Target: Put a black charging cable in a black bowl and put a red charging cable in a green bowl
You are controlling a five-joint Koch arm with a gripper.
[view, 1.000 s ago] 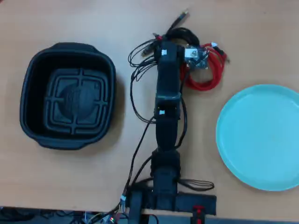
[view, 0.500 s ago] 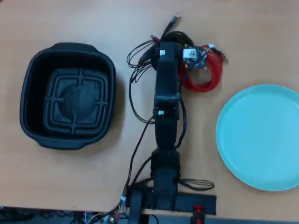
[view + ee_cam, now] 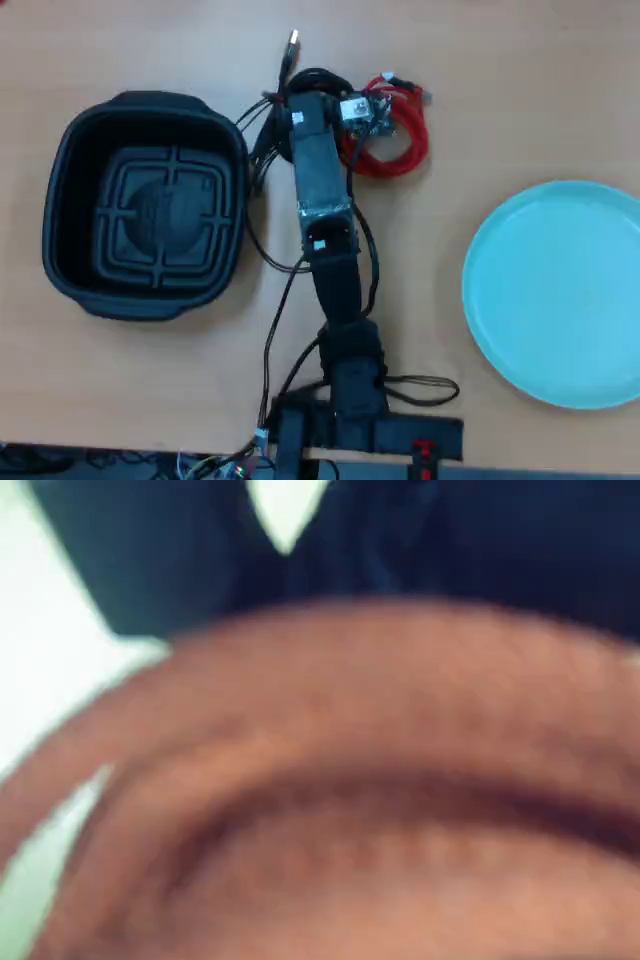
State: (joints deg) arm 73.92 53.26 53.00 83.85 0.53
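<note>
Overhead view: black bowl (image 3: 145,205) and green bowl (image 3: 560,292) both empty; red charging cable (image 3: 400,140) beside arm head; pincer state impossible to tell.

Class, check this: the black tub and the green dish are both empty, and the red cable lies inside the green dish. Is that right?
No. The overhead view shows the red cable hanging at the gripper, well apart from the green dish. The black tub and the dish are indeed empty.

No legible text, labels, brands or numbers in either view. Wrist view fully blurred. Overhead view: embossed pattern on black bowl (image 3: 145,205) bottom, unreadable.
</note>
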